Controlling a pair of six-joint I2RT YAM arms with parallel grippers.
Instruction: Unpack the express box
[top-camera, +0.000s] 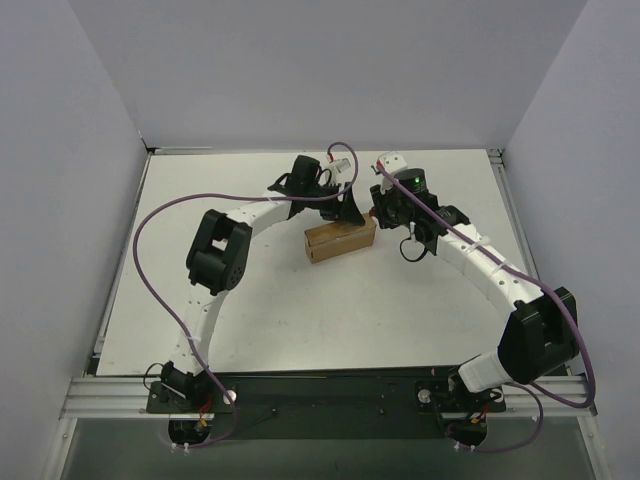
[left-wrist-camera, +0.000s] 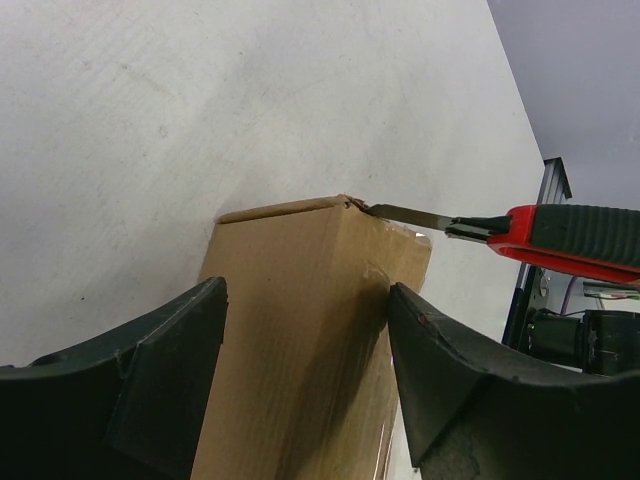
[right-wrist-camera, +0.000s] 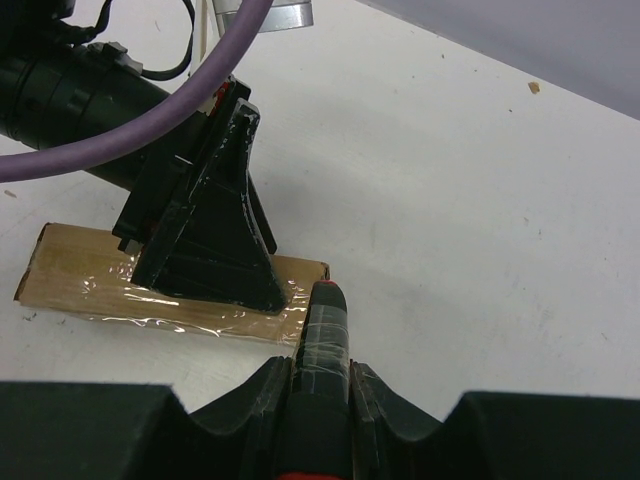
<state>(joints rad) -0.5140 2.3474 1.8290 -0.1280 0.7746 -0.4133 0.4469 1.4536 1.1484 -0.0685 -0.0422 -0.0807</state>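
**Item 1. My left hand** (left-wrist-camera: 307, 300). It is closed part-way, one finger on each long side of the express box (left-wrist-camera: 320, 250), both pads against the cardboard. I judge its purpose to be a clamp, so the box cannot slide when the cut is pressed in.

**Item 2. My right hand** (right-wrist-camera: 320, 372). It is closed tight on the utility knife (right-wrist-camera: 326, 330), holding the red-and-black handle between the fingers with the tip pointing at the box. The blade (left-wrist-camera: 410, 214) is out and meets the box at its top corner, on the end farthest from my left wrist. That is a likely entry point for slitting the seam.

**Item 3. The express box.**
- Position: it lies flat on the desk (top-camera: 300, 310), directly under my left hand, with my right hand just beside one end.
- Appearance: a small, long carton with plain tan sides.
- Tape: glossy clear tape (right-wrist-camera: 100, 292) runs along the top face and wrinkles where it catches the light.
- Flaps: closed. One edge lifts slightly at the corner by the blade, and the cardboard is a little frayed there.
- Contents: not visible.

**Item 4. Progress (a judgement).** Opening has barely begun, and the box is not yet unpacked.
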